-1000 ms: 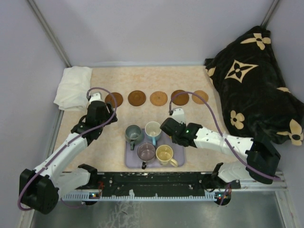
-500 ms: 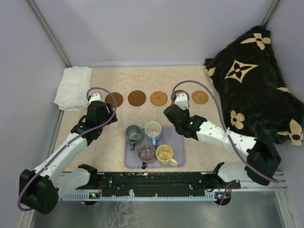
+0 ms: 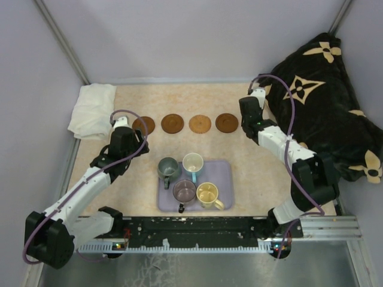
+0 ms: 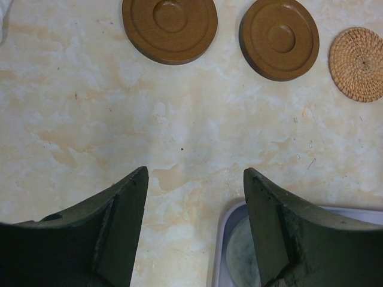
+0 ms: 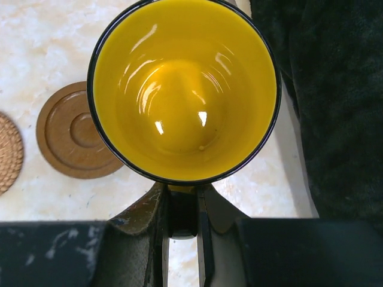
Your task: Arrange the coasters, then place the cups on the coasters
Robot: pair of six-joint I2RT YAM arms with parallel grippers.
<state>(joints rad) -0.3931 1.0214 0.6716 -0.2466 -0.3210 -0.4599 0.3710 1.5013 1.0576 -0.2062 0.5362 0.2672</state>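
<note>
Several round brown coasters lie in a row across the table, from the leftmost coaster to a dark coaster. My right gripper is shut on the handle of the yellow cup, holding it upright just right of that dark coaster, next to the black cushion. In the top view the right gripper hides the cup. The grey-green cup, white-and-blue cup, purplish cup and cream cup stand on the lavender tray. My left gripper hangs open and empty over bare table, near two coasters.
A black cushion with tan flowers crowds the right edge, close to the held cup. A white cloth lies at the far left. A woven coaster sits mid-row. The tray corner is under my left gripper's right finger.
My right arm swung from beside the tray up to the far right end of the coaster row with the yellow cup, now covering the rightmost coaster. The left arm stayed still.
</note>
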